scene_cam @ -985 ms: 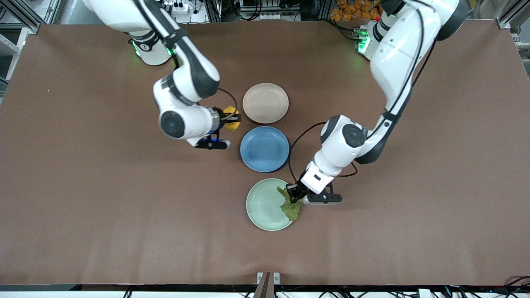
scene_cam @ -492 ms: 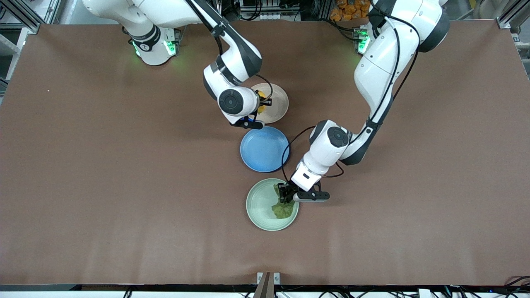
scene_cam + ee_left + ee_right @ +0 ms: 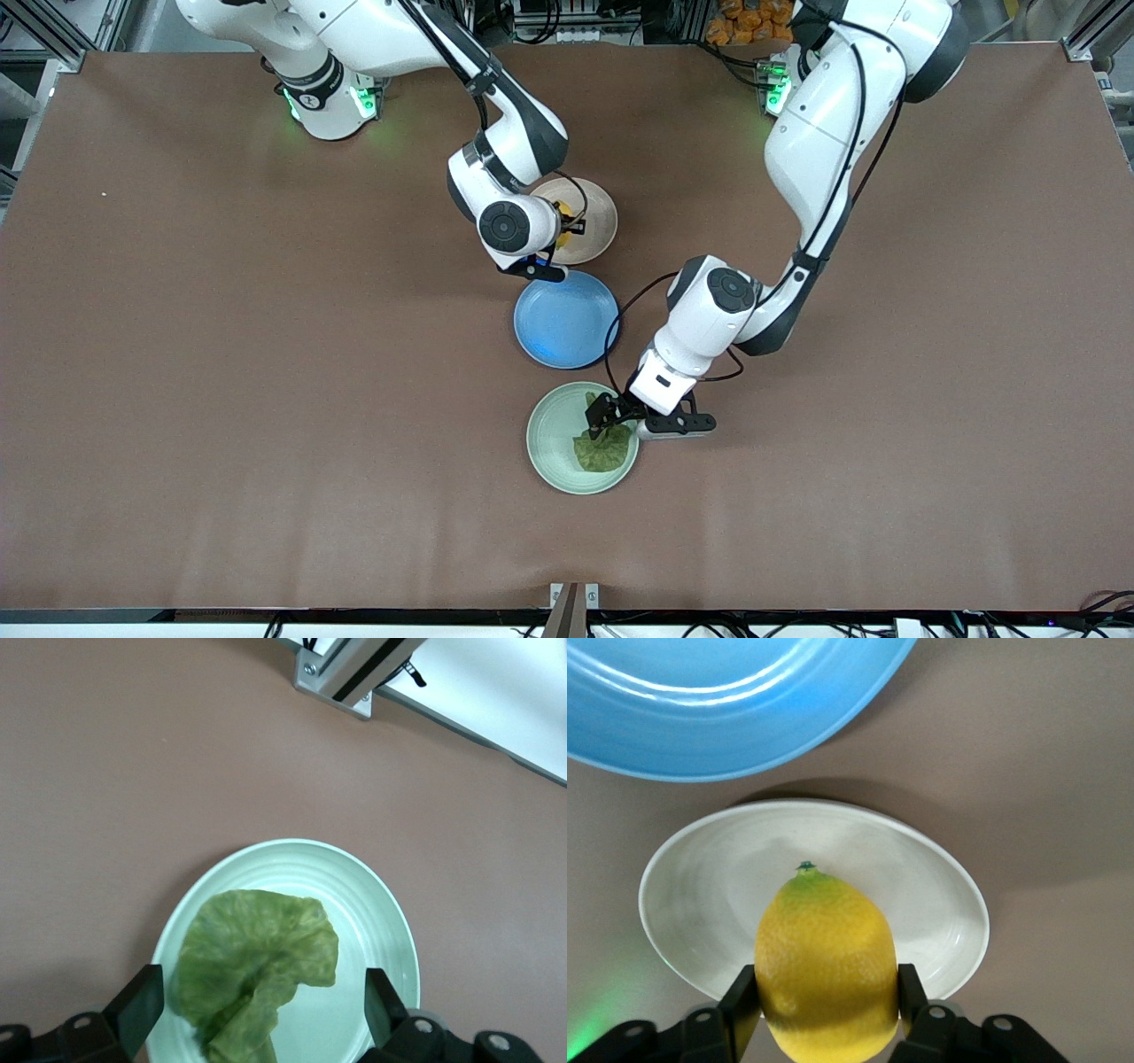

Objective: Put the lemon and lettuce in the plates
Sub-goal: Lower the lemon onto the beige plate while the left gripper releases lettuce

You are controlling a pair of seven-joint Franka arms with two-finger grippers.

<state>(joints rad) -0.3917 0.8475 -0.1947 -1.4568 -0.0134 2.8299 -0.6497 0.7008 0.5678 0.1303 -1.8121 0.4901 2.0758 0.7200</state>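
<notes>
The crinkled green lettuce (image 3: pixel 604 448) lies in the mint green plate (image 3: pixel 554 439), also shown in the left wrist view (image 3: pixel 257 970) on that plate (image 3: pixel 372 904). My left gripper (image 3: pixel 604 415) is open just above the lettuce, its fingers (image 3: pixel 140 1003) wide apart on either side of the leaf. My right gripper (image 3: pixel 569 221) is shut on the yellow lemon (image 3: pixel 826 970) and holds it over the edge of the beige-pink plate (image 3: pixel 595 230). That plate (image 3: pixel 709 886) lies under the lemon in the right wrist view.
A blue plate (image 3: pixel 565 319) sits between the two pale plates and shows in the right wrist view (image 3: pixel 718 700). A metal frame post (image 3: pixel 354 669) stands at the table's edge near the front camera.
My right gripper carried the lemon from beside the beige-pink plate to over its edge. My left gripper moved the lettuce onto the mint green plate and opened, releasing it.
</notes>
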